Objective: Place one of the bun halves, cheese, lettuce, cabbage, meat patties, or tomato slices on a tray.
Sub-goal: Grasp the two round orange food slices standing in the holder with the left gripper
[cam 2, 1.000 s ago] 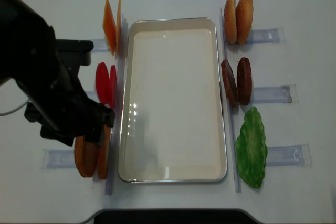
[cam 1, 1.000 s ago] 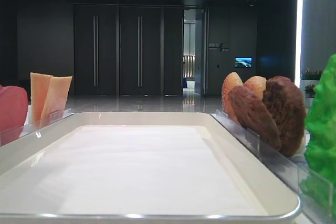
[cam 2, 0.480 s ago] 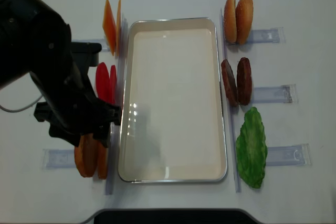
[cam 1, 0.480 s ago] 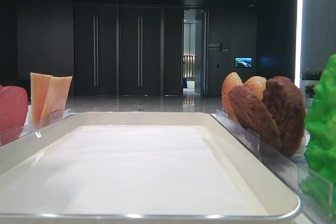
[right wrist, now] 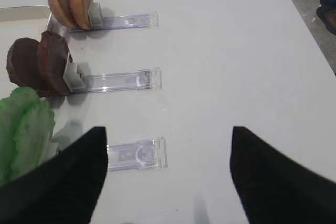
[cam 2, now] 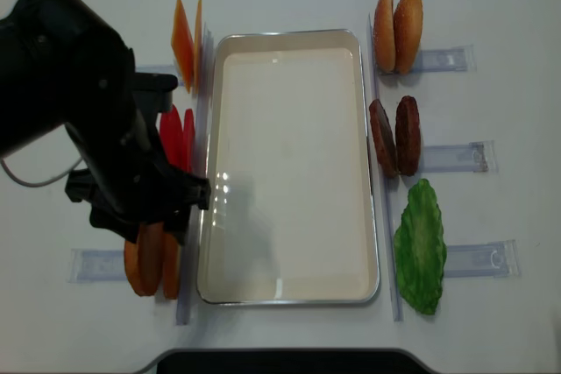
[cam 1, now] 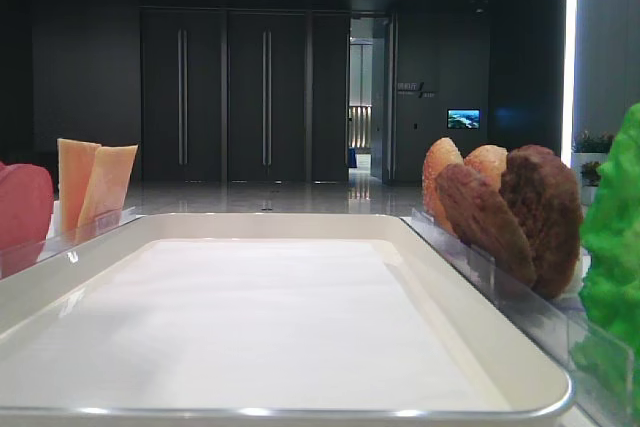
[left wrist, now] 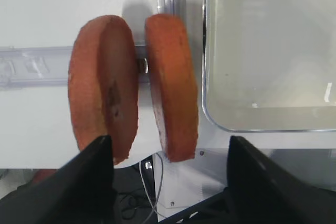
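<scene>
The cream tray (cam 2: 289,291) lies mid-table with nothing on it. Two orange-brown bun halves (left wrist: 170,85) stand on edge in a rack left of the tray's near corner. My left gripper (left wrist: 170,182) hovers open over them, touching neither, and its black arm (cam 2: 96,129) hides part of them from above. Further up the left side stand the tomato slices (cam 2: 178,137) and the cheese (cam 2: 186,44). More bun halves (cam 2: 396,31), meat patties (cam 2: 394,136) and lettuce (cam 2: 419,247) stand to the right. My right gripper (right wrist: 168,182) is open over bare table. Cabbage is out of view.
Clear plastic racks (right wrist: 136,156) stick out from each food pair towards the table's sides. The table's near edge (left wrist: 252,140) runs just below the left bun halves. A cable (cam 2: 26,179) trails from the left arm.
In the overhead view the left arm has shifted right and slightly down, towards the tray, and now covers more of the lower-left bun halves. Its jaws stayed wide.
</scene>
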